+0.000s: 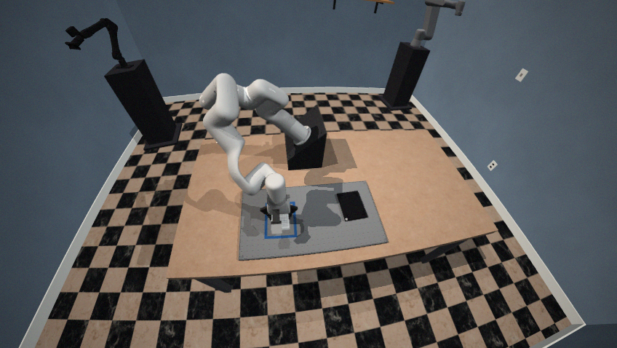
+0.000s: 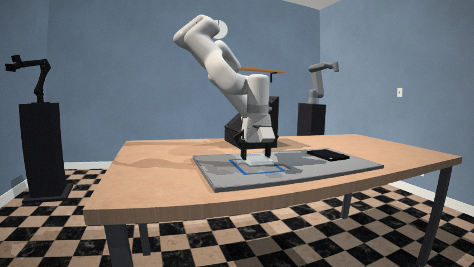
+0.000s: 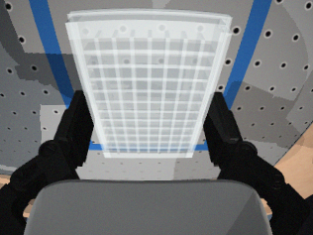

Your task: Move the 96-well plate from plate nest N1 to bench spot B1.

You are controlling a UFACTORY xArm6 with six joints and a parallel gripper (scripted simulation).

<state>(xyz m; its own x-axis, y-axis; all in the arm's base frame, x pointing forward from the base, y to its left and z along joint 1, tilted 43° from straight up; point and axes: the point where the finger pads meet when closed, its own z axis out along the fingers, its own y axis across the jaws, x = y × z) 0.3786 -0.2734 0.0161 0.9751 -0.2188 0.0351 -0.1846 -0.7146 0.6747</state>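
Holding the clear, gridded 96-well plate (image 3: 149, 85) by its two long sides, my black two-fingered claw (image 3: 151, 125) is clamped on it, one finger (image 3: 74, 128) at nine o'clock of the plate and the other at three o'clock. I read the fingers as spread wide only because the plate fills the gap between them.

Going left to right across the grey perforated deck (image 2: 348, 165): first comes the blue taped outline of spot B1 (image 2: 239, 168), with the plate low over its far part; then, well apart toward three o'clock, the flat black plate nest N1 (image 2: 327, 154), which now carries nothing.

So I judge the lift and the carry done, and the set-down the step in hand. In the wrist view the plate's long sides run along the long blue lines, and the wells face up. Its near end, at six o'clock, seems to lie over the blue line there, so I cannot tell whether the whole base is inside yet. From the side view I cannot say whether the plate touches the deck or hangs just above it.

Left to do, as I judge it: check the near end against the tape, lower until it sits flat, let go, and rise.
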